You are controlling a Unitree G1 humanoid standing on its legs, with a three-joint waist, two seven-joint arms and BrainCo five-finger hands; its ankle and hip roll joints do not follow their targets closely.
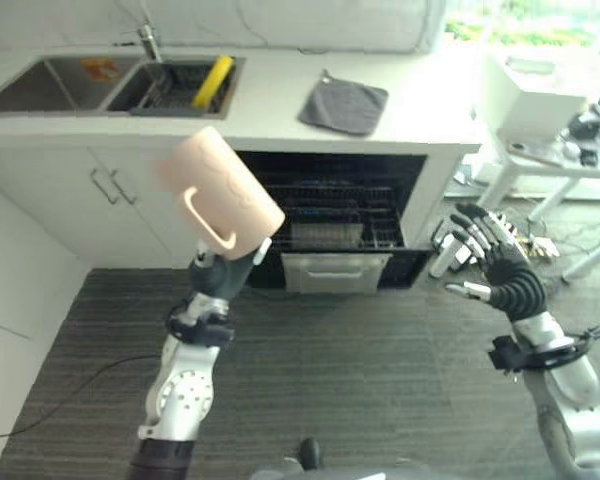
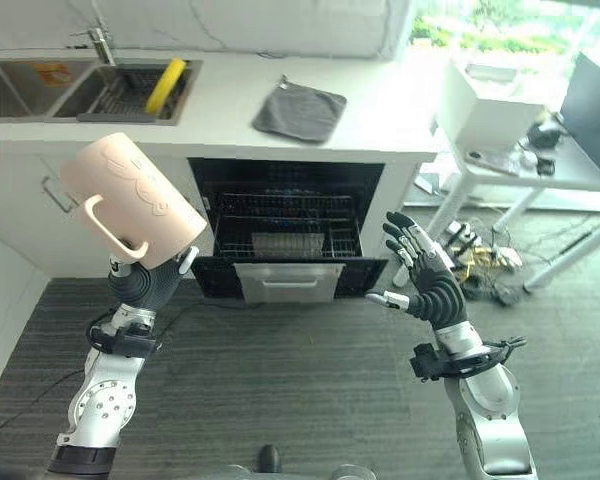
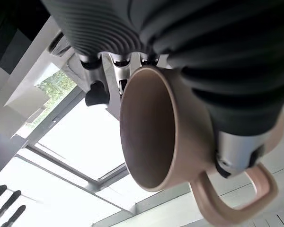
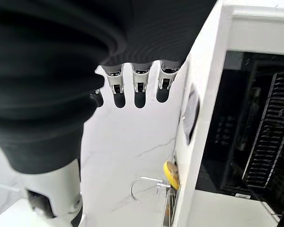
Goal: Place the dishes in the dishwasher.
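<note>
Left hand point(image 2: 145, 283) raised before the white cabinet front, fingers clamped round a pale pink ceramic mug point(image 2: 132, 201), tilted, base up, loop handle toward camera. Right hand point(image 2: 432, 283) lifted beside the open black dishwasher point(image 2: 286, 225), fingers spread, empty.

Open dishwasher point(image 2: 285, 225) mouth, wire rack point(image 2: 288, 232) inside, bare floor point(image 2: 300, 400) before it.

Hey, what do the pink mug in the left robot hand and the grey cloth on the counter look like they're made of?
The pale pink mug with a loop handle, held in the left robot hand, looks like matte ceramic or possibly plastic: smooth, thick-walled, barely any shine. The dark grey cloth looks like soft woven fabric, lying limp with a folded corner.
</note>
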